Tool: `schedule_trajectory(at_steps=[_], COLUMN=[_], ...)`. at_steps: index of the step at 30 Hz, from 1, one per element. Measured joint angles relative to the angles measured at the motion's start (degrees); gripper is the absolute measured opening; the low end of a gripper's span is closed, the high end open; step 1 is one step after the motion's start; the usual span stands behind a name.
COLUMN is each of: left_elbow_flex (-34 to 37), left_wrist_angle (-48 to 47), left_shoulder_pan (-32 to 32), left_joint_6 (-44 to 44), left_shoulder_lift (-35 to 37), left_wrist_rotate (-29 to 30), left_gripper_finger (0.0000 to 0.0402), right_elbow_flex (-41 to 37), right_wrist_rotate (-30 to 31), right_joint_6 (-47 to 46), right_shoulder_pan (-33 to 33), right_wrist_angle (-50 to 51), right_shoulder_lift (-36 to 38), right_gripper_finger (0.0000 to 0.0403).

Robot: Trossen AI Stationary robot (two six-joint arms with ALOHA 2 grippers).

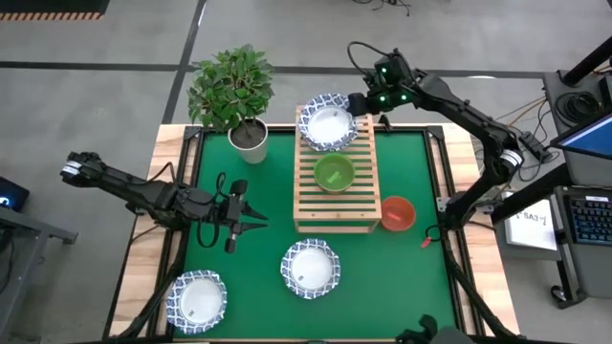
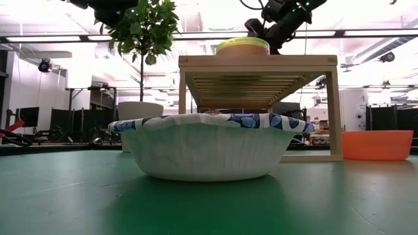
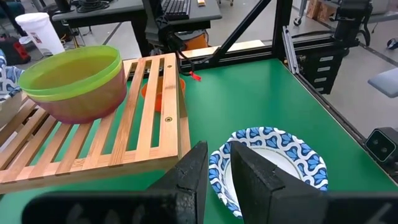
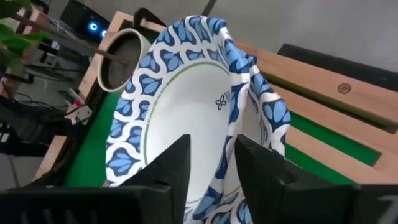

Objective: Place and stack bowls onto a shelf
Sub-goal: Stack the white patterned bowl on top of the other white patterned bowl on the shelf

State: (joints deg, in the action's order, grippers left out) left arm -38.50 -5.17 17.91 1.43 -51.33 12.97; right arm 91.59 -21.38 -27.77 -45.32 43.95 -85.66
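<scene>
Blue and white, the bowl (image 4: 186,106) I am letting go has a wavy rim, and my right gripper (image 4: 214,165) opens its two fingers around that rim. From above, this bowl sits at the far end of the wooden shelf (image 1: 337,205), next to the plant pot (image 1: 251,137).

To do this step well, I think I should lower the bowl until it sits flat in the bowl beneath it. It should be all the way in that bowl, not hanging over the edge. Then I can let go softly and lift straight up so the thin rim does not bend or drag.

My left gripper (image 1: 247,216) waits over the green mat (image 1: 411,287), near the shelf's side. Its fingers look a little apart and hold nothing.

Now I count. I see four blue and white bowls: the one at my right gripper, one beneath it on the shelf, one on the mat in front of the shelf (image 1: 310,268), and one at the mat's near left corner (image 1: 196,299). A green bowl (image 1: 334,173) sits in the middle of the shelf, nested with another one under it. One red bowl (image 1: 397,213) sits on the mat just beside the shelf. There is one shelf and one plant.
</scene>
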Motion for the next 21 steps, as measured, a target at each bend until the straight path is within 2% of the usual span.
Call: schedule_trajectory(at_steps=[5, 11, 16, 21], left_elbow_flex=[0.02, 0.02, 0.02, 0.02], left_wrist_angle=[0.0, 0.0, 0.0, 0.0], left_shoulder_pan=[0.0, 0.0, 0.01, 0.0], left_joint_6=[-0.22, -0.26, -0.29, -0.53], left_shoulder_lift=[0.0, 0.0, 0.0, 0.0], left_wrist_rotate=[-0.02, -0.02, -0.02, -0.04], left_gripper_finger=[0.0052, 0.0052, 0.0052, 0.0052], right_elbow_flex=[0.0, -0.02, -0.04, -1.51], right_wrist_rotate=[0.49, 0.67, 0.71, 0.86], right_joint_6=[0.06, 0.6, 6.78, 13.44], right_shoulder_pan=[-0.27, -0.87, 0.1, 5.16], right_wrist_angle=[0.21, 0.75, 0.88, 0.68], right_shoulder_lift=[1.23, 3.64, 7.18, 12.46], right_gripper_finger=[0.0134, 0.0139, 0.0131, 0.012])
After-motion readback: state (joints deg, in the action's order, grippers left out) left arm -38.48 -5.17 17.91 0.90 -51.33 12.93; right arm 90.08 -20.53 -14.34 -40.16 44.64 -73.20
